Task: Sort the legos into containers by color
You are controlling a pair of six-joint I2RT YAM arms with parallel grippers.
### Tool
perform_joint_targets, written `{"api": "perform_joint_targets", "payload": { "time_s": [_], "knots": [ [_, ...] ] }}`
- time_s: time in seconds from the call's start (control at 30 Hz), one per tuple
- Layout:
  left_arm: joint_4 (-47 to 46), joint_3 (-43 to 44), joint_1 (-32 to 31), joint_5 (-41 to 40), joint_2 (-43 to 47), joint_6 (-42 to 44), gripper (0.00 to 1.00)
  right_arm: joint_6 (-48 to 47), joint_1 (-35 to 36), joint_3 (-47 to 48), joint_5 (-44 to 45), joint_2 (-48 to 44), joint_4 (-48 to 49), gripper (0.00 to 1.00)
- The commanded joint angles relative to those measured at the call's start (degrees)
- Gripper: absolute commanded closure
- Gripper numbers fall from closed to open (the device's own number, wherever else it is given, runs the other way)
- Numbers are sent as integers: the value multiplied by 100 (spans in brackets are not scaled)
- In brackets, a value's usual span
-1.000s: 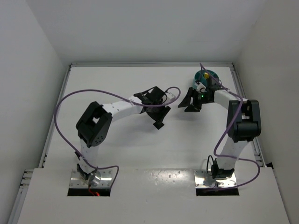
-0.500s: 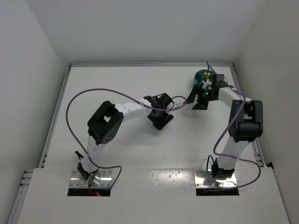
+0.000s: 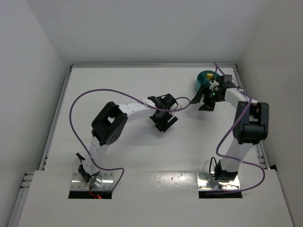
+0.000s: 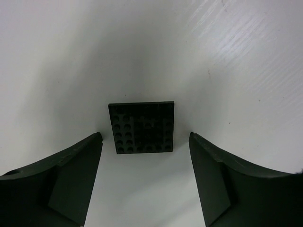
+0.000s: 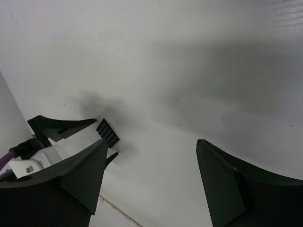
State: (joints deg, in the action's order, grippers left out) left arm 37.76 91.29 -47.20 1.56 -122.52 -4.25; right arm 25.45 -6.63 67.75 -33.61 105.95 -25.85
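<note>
Two arms rise from the near edge of the worktop (image 3: 118, 80), one on each side. The left end effector (image 3: 164, 122) hangs mid-worktop with its fingers spread wide. One black studded plate (image 4: 142, 127) lies flat between them, touching neither finger. Farther back on the right, the right end effector (image 3: 201, 101) is also spread, with nothing between its fingers. Behind it sits the one teal dish (image 3: 204, 77), close to the far right corner and just inside the right rail. One yellow brick (image 3: 209, 75) shows in it, but I cannot tell which compartment it is in. Broad white surface runs from the left arm out to the left and far rails.
</note>
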Motion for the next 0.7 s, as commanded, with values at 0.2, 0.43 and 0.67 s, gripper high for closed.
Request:
{"api": "perform_joint_targets", "payload": {
  "time_s": [0.2, 0.43, 0.67],
  "knots": [
    [127, 249, -61, 204, -518, 3, 32, -14, -128, 169, -76, -277, 36, 24],
    [267, 249, -193, -42, -852, 3, 43, 39, -233, 169, -129, -224, 36, 24],
    [329, 144, -193, 142, -958, 3, 51, 39, -233, 169, -129, -224, 36, 24]
  ]
}}
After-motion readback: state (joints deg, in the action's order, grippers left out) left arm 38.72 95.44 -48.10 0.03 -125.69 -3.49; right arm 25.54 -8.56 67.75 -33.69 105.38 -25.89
